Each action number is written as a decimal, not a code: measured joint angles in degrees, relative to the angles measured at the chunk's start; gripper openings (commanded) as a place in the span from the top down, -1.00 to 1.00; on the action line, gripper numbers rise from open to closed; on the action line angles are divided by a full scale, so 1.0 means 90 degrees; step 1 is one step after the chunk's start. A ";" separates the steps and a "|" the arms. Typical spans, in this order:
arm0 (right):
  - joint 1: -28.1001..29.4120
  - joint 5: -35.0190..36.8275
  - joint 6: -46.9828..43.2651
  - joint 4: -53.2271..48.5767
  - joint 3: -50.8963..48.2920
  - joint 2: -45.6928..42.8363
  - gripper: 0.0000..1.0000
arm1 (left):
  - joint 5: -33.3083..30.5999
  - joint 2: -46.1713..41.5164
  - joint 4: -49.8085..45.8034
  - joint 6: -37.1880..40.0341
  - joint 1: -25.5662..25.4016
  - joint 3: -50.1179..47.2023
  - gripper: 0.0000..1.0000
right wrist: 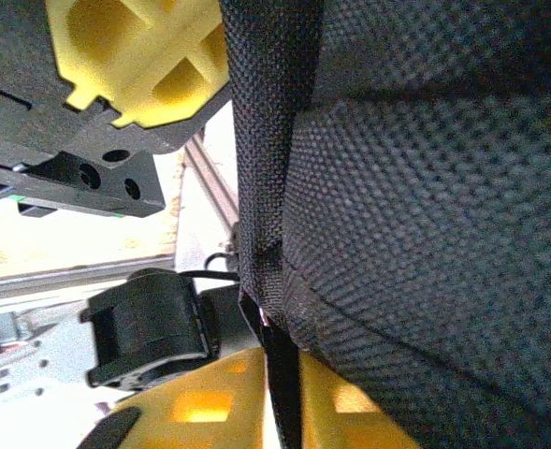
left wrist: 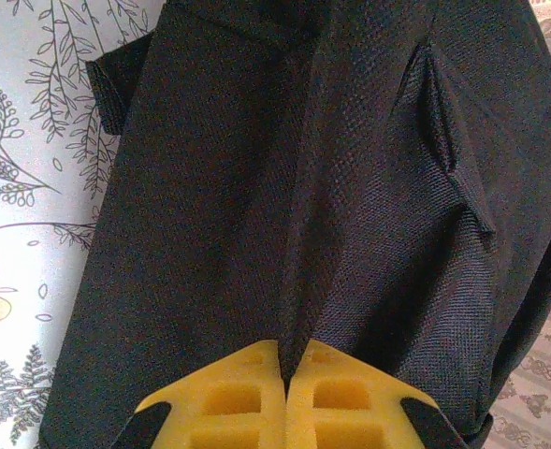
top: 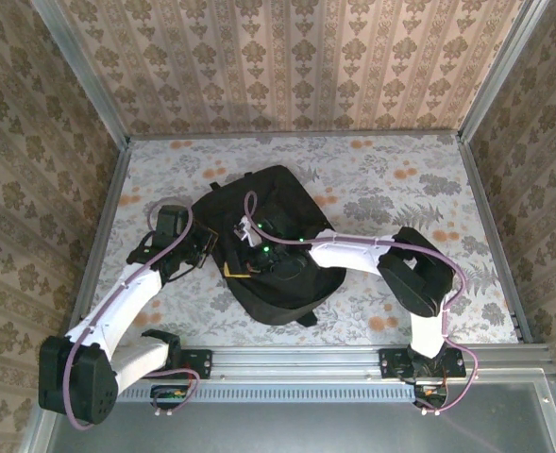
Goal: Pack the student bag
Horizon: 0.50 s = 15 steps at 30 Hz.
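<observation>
The student bag (top: 287, 203) is a large black fabric backpack lying flat in the middle of the table. My left gripper (top: 223, 260) reaches in from the left and is at the bag's left edge. In the left wrist view its yellow fingers (left wrist: 233, 402) are shut on a raised fold of the bag's cloth (left wrist: 298, 281). My right gripper (top: 251, 253) comes across the bag from the right. Its yellow fingers (right wrist: 200, 407) are closed on a thin black strap (right wrist: 284, 374) hanging from the bag's woven edge (right wrist: 425, 187). The two grippers sit close together.
A floral cloth (top: 400, 179) covers the table, with patterned walls on three sides. A metal rail (top: 296, 360) runs along the near edge and carries both arm bases. The left gripper's yellow finger and black body (right wrist: 116, 84) hang just above and left of the right fingers.
</observation>
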 measured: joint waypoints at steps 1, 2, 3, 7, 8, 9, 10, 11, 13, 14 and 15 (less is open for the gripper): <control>-0.0012 -0.0066 0.0070 0.0075 -0.0002 0.0019 0.72 | -0.0002 0.0005 0.0007 0.0002 0.0000 0.0000 1.00; -0.0027 -0.0119 0.0160 0.0146 -0.0017 0.0036 0.77 | -0.0002 0.0005 0.0017 0.0002 0.0000 0.0000 1.00; -0.0046 -0.0182 0.0233 0.0262 -0.0041 0.0051 0.80 | -0.0002 0.0007 0.0027 0.0002 0.0000 0.0000 1.00; -0.0100 -0.0287 0.0520 0.0675 -0.0197 0.0066 0.83 | 0.0007 0.0022 0.0058 0.0027 0.0000 0.0000 1.00; -0.0112 -0.0321 0.0554 0.0758 -0.0238 0.0066 0.83 | 0.0017 0.0027 0.0063 0.0032 0.0000 0.0000 1.00; -0.0124 -0.0345 0.0576 0.0816 -0.0270 0.0066 0.83 | 0.0029 0.0029 0.0073 0.0046 0.0005 0.0000 1.00; -0.0134 -0.0357 0.0588 0.0848 -0.0287 0.0066 0.83 | 0.0049 0.0032 0.0075 0.0056 0.0012 0.0000 1.00; -0.0138 -0.0374 0.0588 0.0862 -0.0301 0.0066 0.82 | 0.0083 0.0034 0.0075 0.0073 0.0041 0.0000 1.00; -0.0146 -0.0381 0.0585 0.0889 -0.0308 0.0066 0.82 | 0.0165 0.0046 0.0075 0.0124 0.0107 0.0000 1.00; -0.0148 -0.0381 0.0580 0.0923 -0.0328 0.0066 0.82 | 0.0216 0.0056 0.0075 0.0146 0.0151 0.0000 1.00; -0.0151 -0.0381 0.0561 0.0954 -0.0352 0.0066 0.82 | 0.0272 0.0066 0.0070 0.0172 0.0189 0.0000 1.00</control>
